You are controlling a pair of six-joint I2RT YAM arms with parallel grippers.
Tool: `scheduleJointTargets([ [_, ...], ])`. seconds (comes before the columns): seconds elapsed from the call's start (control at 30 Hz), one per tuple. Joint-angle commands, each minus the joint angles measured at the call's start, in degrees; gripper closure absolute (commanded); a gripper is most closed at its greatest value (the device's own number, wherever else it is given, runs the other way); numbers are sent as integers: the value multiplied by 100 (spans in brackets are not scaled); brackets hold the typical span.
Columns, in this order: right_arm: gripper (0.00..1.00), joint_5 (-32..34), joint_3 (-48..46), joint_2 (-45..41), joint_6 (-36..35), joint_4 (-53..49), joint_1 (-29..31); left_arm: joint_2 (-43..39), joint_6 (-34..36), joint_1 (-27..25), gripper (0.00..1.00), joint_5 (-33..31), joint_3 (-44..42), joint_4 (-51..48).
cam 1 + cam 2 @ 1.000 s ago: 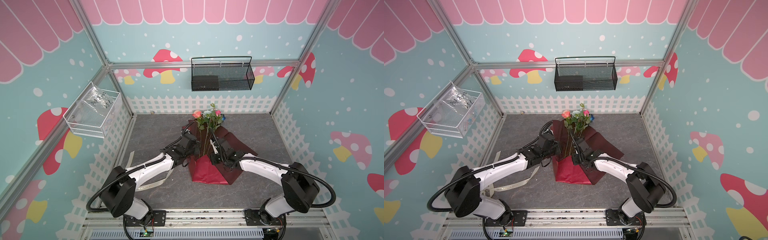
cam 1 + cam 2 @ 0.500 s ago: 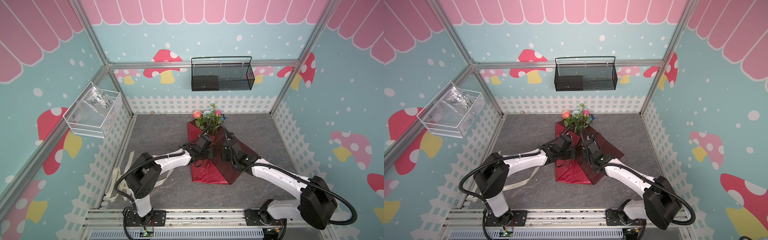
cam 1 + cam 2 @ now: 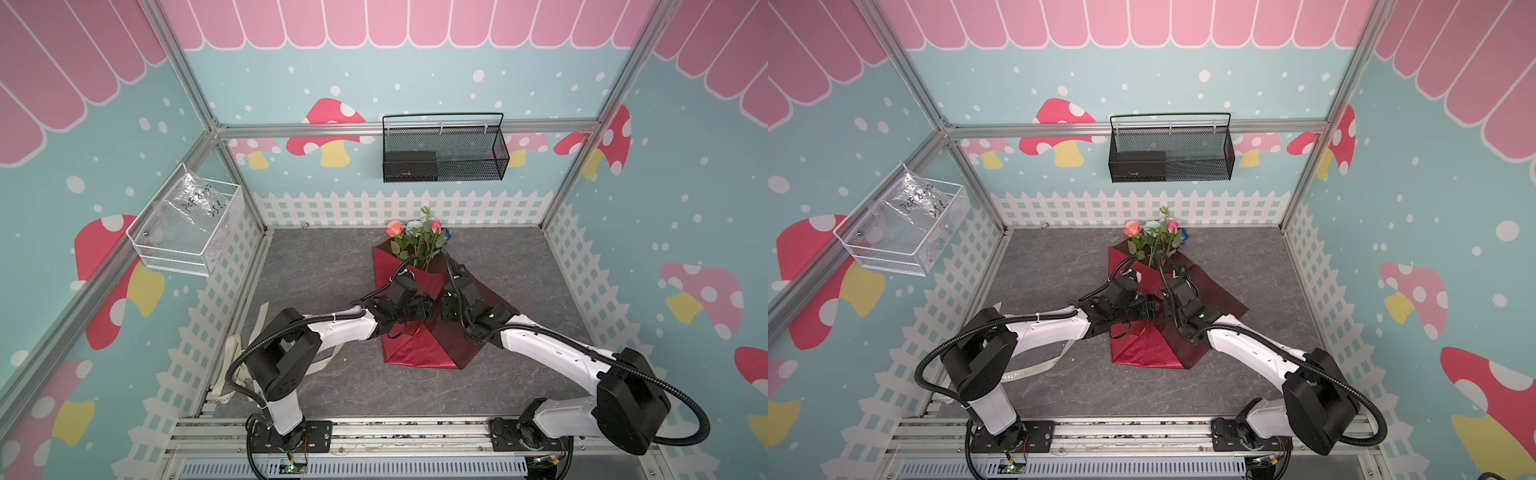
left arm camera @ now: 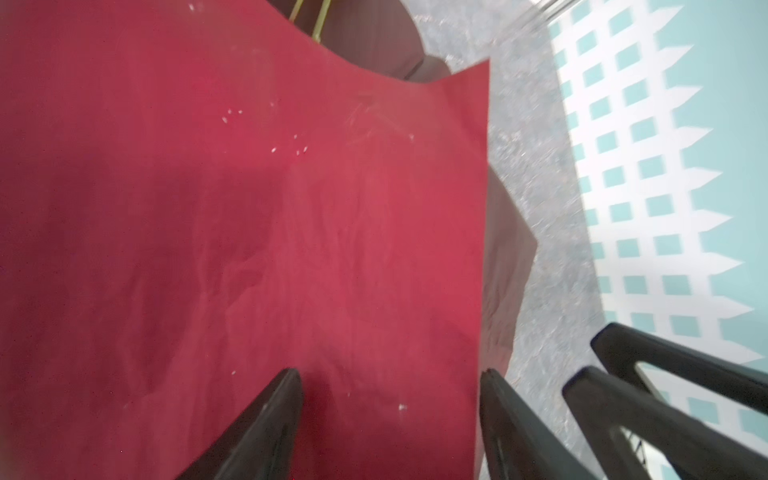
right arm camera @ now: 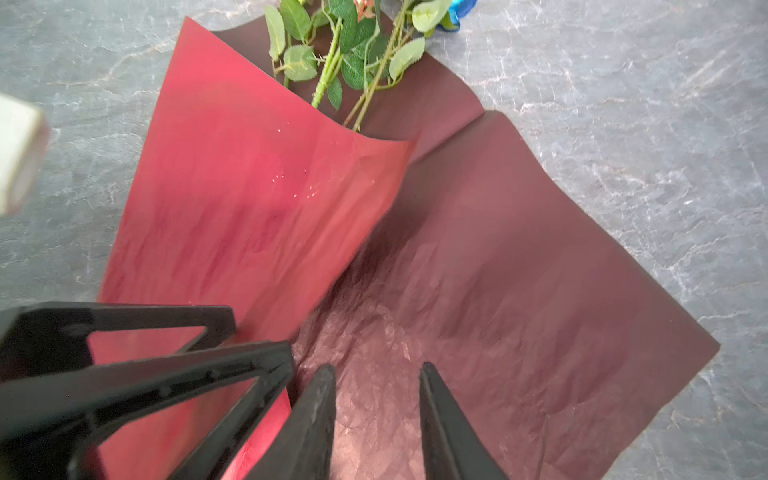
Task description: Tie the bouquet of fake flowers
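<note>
The bouquet [image 3: 417, 239] lies just above the middle of both top views on the grey floor [image 3: 332, 266]. Its heads point up toward the white fence print: a salmon rose [image 3: 393, 227], a pale cluster [image 3: 413, 226], a pink rose [image 3: 435, 225] and a blue rose [image 3: 446, 237]. The stems run down under the red paper [image 3: 415, 349]. One flap of the paper is folded over them and shows bright red, and the other lies flat and shows dark maroon. The left gripper [image 4: 388, 382] hangs over the bright flap with its jaws wide apart, gripping nothing. The right gripper [image 5: 376, 374] is just beside it over the crinkled maroon side, jaws narrowly apart with nothing between them. At the lower left of a top view, a cream ribbon [image 3: 1034, 368] trails under the left arm, and its printed lettering is too small to read. At the left, a white basket [image 3: 187, 257] holds a clear bag [image 3: 189, 203] with black handwriting that reads roughly "PCF 8" and "25 e". The rest of it is unclear. At upper centre, a black basket [image 3: 469, 158] holds a black box [image 3: 409, 164] with a tiny pale mark that cannot be read.
</note>
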Motion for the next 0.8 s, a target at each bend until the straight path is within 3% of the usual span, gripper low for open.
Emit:
scheduleJointTargets([
  [0.0,62,149,192,-97,-57,-167,-11,130,-292,12,29,-105,-164,1478],
  [0.23,60,-296,174,-310,-184,0,-7,709,-502,4,31,-214,-342,2756],
  [0.43,60,-1511,-10,-447,-418,708,-11,968,-614,83,36,-392,-518,3739],
  [0.53,64,-2048,-224,-542,-386,993,30,630,-563,207,36,-328,-538,3698],
  [0.63,65,-2079,-295,-585,-457,989,178,3,-343,334,35,-432,-651,3354],
  [0.77,65,-2002,-115,-397,-625,883,571,-941,-190,495,34,-1071,-969,2282],
])
